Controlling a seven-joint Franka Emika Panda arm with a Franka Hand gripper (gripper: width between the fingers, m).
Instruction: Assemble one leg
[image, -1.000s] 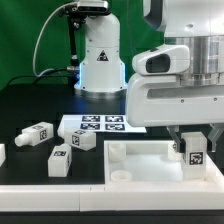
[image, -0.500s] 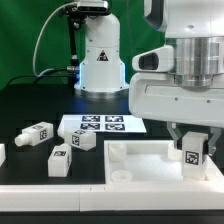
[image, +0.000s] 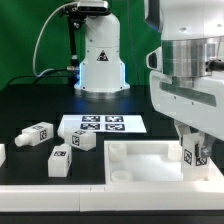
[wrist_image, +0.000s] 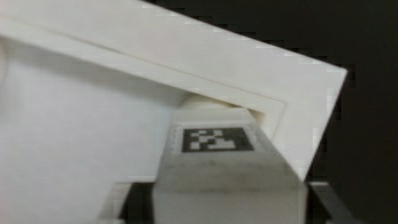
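Observation:
My gripper is shut on a white leg with a black-and-white tag and holds it upright over the corner of the large white panel at the exterior view's right. In the wrist view the leg sits between my dark fingers, its end close to the panel's corner block. Three more legs lie loose on the black table at the exterior view's left: one far left, one by the marker board, one nearer the front.
The marker board lies behind the panel. A white robot base with cables stands at the back. A white part shows at the exterior view's left edge. A white ledge runs along the front.
My wrist has turned about its axis while the leg stays held over the panel's right corner. The leg has stayed at about the same height. The loose legs have not moved.

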